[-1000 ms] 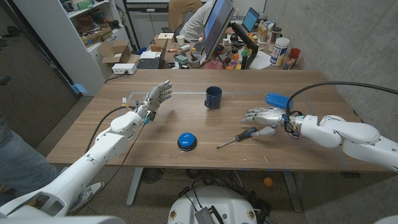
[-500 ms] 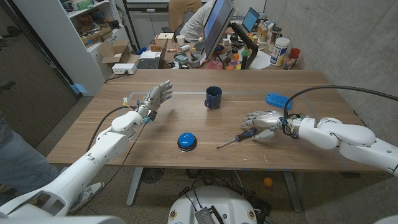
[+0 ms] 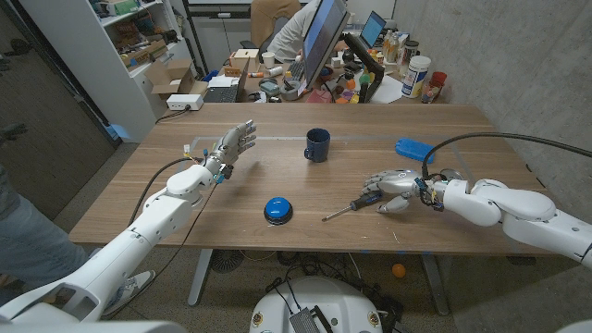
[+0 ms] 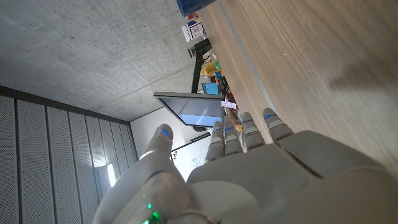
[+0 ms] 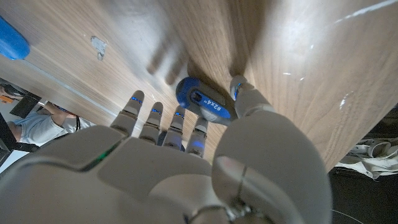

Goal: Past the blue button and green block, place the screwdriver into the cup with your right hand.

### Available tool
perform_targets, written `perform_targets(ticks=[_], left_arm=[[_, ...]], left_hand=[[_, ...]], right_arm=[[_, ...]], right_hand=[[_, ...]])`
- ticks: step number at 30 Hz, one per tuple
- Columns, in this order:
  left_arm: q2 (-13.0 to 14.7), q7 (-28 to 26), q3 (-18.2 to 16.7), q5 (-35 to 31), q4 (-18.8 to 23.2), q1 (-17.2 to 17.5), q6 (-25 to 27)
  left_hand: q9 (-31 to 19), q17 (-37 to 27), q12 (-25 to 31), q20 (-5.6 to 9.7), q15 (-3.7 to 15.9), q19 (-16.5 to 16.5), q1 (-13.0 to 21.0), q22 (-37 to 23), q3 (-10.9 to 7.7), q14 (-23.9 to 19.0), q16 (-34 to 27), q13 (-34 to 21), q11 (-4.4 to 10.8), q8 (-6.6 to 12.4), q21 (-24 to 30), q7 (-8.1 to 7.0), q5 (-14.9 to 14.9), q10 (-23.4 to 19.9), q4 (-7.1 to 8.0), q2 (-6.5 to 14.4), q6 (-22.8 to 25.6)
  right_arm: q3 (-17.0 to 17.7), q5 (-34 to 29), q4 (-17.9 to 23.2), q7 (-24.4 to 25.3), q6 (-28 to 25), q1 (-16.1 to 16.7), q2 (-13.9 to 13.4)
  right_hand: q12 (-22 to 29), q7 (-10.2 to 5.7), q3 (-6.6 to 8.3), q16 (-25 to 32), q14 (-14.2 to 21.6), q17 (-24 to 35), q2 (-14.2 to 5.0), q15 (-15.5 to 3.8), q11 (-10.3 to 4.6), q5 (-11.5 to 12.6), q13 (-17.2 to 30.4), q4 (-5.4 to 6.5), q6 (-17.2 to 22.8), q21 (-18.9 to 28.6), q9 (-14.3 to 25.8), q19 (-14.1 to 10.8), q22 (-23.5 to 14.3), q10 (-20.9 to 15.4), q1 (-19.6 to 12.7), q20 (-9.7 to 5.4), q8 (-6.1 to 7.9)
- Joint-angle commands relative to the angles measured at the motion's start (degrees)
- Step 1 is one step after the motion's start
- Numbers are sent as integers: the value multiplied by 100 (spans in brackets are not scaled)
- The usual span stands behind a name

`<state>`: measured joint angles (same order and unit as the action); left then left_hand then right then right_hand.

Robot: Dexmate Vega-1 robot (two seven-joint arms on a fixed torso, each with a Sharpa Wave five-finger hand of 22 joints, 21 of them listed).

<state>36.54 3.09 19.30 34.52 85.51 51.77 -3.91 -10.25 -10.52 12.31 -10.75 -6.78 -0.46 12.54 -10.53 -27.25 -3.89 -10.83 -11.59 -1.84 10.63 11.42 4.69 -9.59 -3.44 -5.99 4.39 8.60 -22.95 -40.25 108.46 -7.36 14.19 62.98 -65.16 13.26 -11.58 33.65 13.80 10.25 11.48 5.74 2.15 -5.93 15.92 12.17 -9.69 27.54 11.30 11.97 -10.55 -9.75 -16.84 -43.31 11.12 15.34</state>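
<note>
Now the screwdriver's (image 3: 350, 205) blue handle is met by the right hand (image 3: 392, 186) on the wooden table (image 3: 444, 129).

Fingers (image 5: 142, 118) are curved over the rounded, ribbed handle and the thumb is set at its side, yet whether a grip is closed cannot be told; the slim metal shaft lies on the grained wood toward the near edge. A dark blue glazed cup (image 3: 316, 144) is stood nearer the far edge, well apart. A domed blue button (image 3: 277, 209) is seen near the near edge. The left hand (image 3: 233, 144) is held open, fingers spread, toward the left edge. A flat blue piece (image 3: 413, 147) lies toward the right edge.
</note>
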Motion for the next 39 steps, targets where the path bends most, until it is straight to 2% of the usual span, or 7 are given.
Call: perform_targets(ticks=[1,2,5,10,23,30,39], left_arm=[[15,-156,-51,11,137,117,57],[16,-165,-55,14,150,127,59],[15,-203,-67,19,182,160,58],[18,-256,-89,28,233,214,54],[48,-293,-111,31,318,297,39],[62,-258,-102,17,302,279,23],[21,-143,-70,16,197,202,-63]], left_hand=[[-22,-33,15,-37,-18,-33,-34,-15,27,21,-22,-20,2,30,-5,14,-43,6,-11,2,27],[-22,-33,17,-37,-20,-33,-34,-15,27,21,-22,-20,-1,30,-5,16,-43,2,-11,2,27],[-22,-33,10,-33,-20,-35,-36,-15,28,27,-20,-20,-6,32,-4,19,-43,20,-11,2,31],[-22,-33,7,-35,-27,-58,-40,-16,28,30,-19,-21,2,33,-10,15,-43,29,-11,3,36],[-23,-32,7,-41,-30,-107,-46,-16,30,33,-19,-22,12,33,-19,22,-44,34,-12,5,42],[-23,-32,8,-40,-31,-115,-49,-16,30,49,-14,-22,27,33,-17,27,-44,33,-13,6,44],[-23,-31,13,-45,-33,-144,-50,-16,28,56,-13,-22,3,33,-21,25,-44,23,-16,9,46]], right_arm=[[32,-204,-185,936,46,221,114],[29,-238,-193,1014,40,229,133],[8,-223,-232,1109,80,205,178],[-26,-218,-251,1107,68,142,226],[-18,-217,-127,1052,-136,74,309],[137,-520,115,1454,-559,185,372],[111,-923,176,1920,-901,14,602]], right_hand=[[351,-99,260,226,1043,6,49,-317,-584,188,71,26,1242,88,109,-497,-14,-1339,-451,-12,521],[437,-99,324,291,1442,8,42,-431,-614,220,75,40,1668,69,126,-611,-13,-1779,-562,-54,715],[560,-91,334,398,2041,26,-37,-636,-646,217,68,76,2383,83,144,-903,-11,-2463,-712,-130,1054],[670,-76,114,572,2490,79,-226,-758,-652,98,32,82,2904,71,148,-1105,-9,-3149,-939,-168,1316],[705,-72,63,607,2843,28,-286,-845,-658,62,-9,113,3114,63,112,-1239,-8,-3558,-998,-221,1410],[686,-53,61,562,2841,13,-290,-870,-664,58,-26,116,3137,47,96,-1244,-8,-3624,-1008,-227,1418],[641,-62,72,513,2867,-6,-293,-892,-667,56,-44,127,3137,24,79,-1226,-8,-3639,-1001,-250,1416]])
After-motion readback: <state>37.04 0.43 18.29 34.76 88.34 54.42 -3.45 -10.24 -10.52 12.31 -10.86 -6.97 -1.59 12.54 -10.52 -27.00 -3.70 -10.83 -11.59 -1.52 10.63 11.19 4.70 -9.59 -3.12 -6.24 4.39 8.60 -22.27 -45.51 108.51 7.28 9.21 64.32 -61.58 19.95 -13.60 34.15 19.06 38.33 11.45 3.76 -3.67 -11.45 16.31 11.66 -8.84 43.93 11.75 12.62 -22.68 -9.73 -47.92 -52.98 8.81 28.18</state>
